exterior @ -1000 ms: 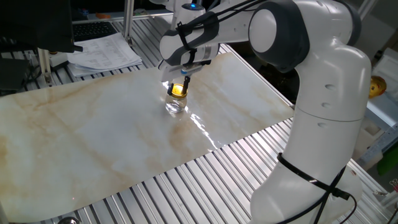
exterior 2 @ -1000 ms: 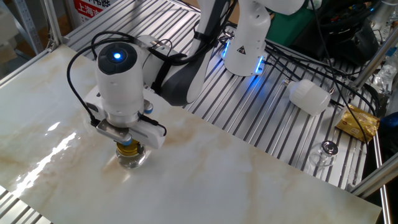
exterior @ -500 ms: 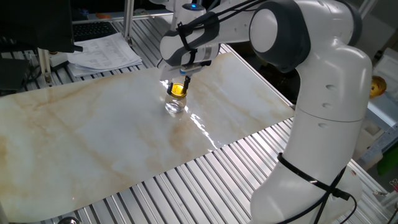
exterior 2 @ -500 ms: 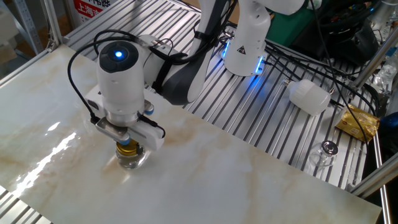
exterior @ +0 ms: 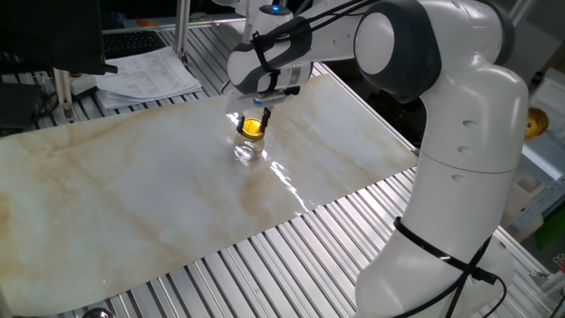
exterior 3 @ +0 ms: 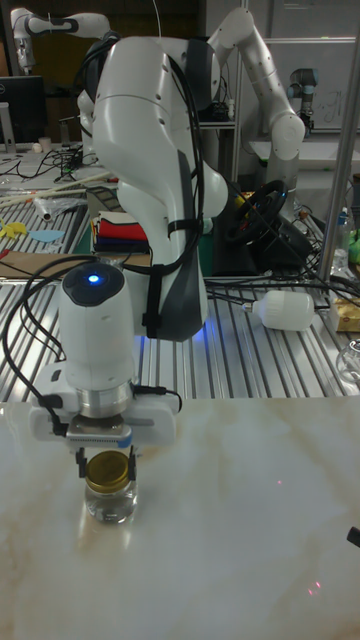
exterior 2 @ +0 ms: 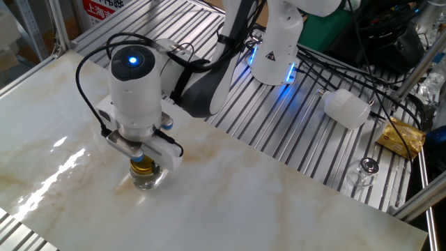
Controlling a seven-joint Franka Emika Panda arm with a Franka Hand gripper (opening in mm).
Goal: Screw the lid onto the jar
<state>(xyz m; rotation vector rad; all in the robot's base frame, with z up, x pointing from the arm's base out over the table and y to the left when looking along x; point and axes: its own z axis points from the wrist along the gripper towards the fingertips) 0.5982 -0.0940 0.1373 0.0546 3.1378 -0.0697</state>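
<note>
The small clear glass jar (exterior 3: 110,503) stands upright on the marble board (exterior 3: 250,520), left of its middle in the tall view. The gold lid (exterior 3: 108,470) sits level on the jar's mouth. My gripper (exterior 3: 107,462) points straight down over it, fingers (exterior 3: 80,460) on either side of the lid and shut on it. In one fixed view the lid (exterior: 253,127) glows yellow under the gripper (exterior: 256,120) with the jar (exterior: 249,151) below. In the other fixed view the wrist hides most of the lid (exterior 2: 143,167); the jar (exterior 2: 147,180) shows beneath.
The marble board (exterior: 132,185) lies on a slatted aluminium table. Papers (exterior: 146,75) lie beyond its far edge. A white light bulb, a gold packet (exterior 2: 401,136) and a small glass (exterior 2: 367,167) lie on the slats. My arm's base (exterior: 459,177) stands beside the board.
The wrist has turned slightly about its vertical axis with the lid between the fingers. The jar has stayed in place.
</note>
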